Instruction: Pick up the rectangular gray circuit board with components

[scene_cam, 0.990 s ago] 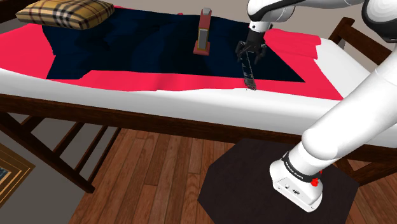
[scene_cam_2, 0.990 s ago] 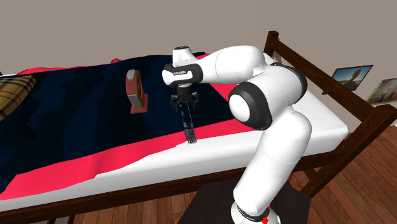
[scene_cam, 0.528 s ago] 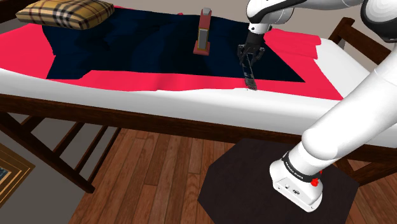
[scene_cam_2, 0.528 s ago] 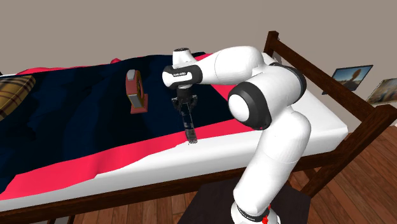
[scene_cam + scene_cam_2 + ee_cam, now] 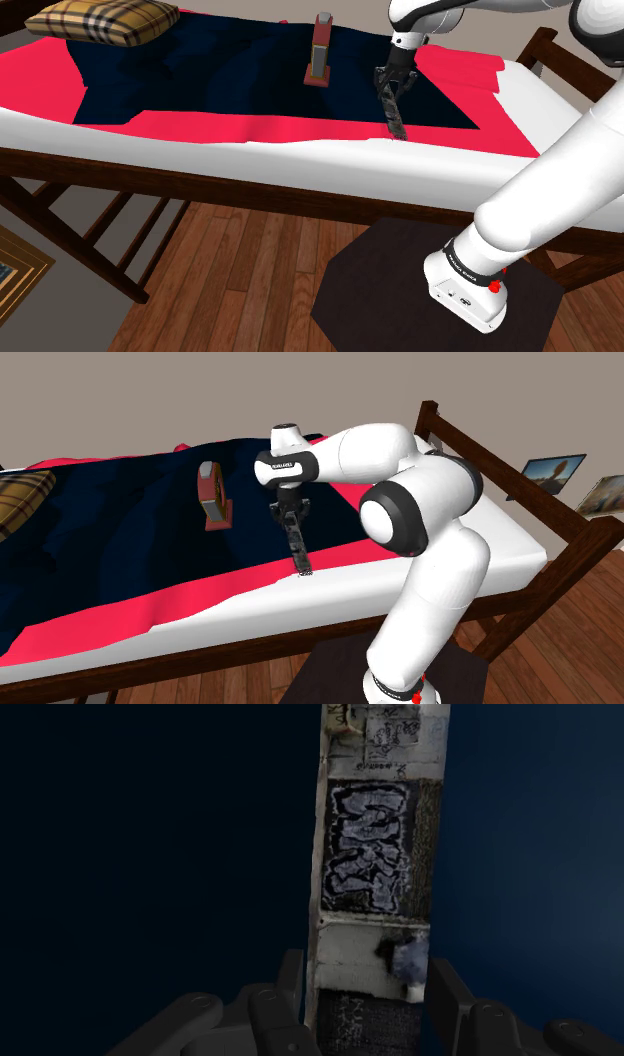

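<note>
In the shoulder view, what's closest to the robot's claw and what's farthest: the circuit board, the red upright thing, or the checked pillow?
1. circuit board, clasped between the gripper's fingers.
2. red upright thing, a little toward the view's left.
3. checked pillow, far off at the view's upper left.

**Shoulder view:** raised, beside the stand (image 5: 370, 290), looking down across the bed (image 5: 200, 150) toward its pillow (image 5: 105, 20).

**Second exterior view:** on the bed's same long side, seemingly lower and nearer, facing the arm (image 5: 420, 522).

Both share the blue cover (image 5: 230, 70) and gripper (image 5: 392, 88).

**Wrist view:** close, along the gripper onto the circuit board (image 5: 375, 854).
</note>
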